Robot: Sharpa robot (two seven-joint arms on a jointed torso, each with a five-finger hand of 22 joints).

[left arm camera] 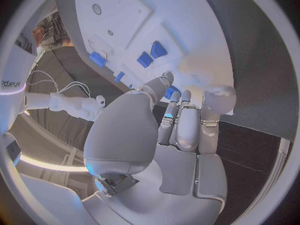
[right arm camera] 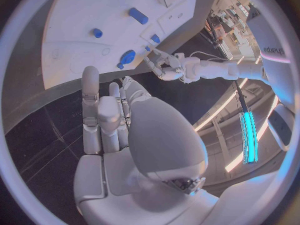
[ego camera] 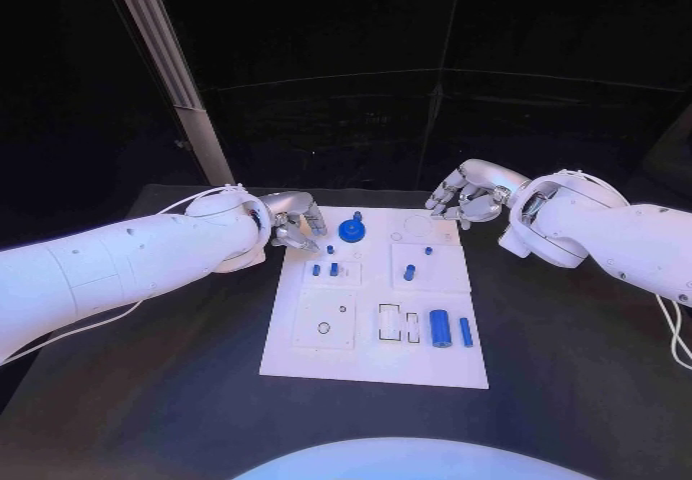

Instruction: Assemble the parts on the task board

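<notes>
2 hands (ego camera: 293, 222) (ego camera: 464, 200) hover at task board (ego camera: 375, 365) corners, fingers loosely curled, holding nothing; about 9 blue parts (ego camera: 440, 328) on board.

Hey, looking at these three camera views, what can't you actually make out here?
- Whether the left robot hand pinches anything: head view, its fingertips are too small.
- The far left corner of the task board: head view, hidden behind the left robot hand.
- Whether the small blue parts stand in holes or lie loose: head view, too small.
- The right robot hand fingertips: head view, too small to tell what they touch.
</notes>
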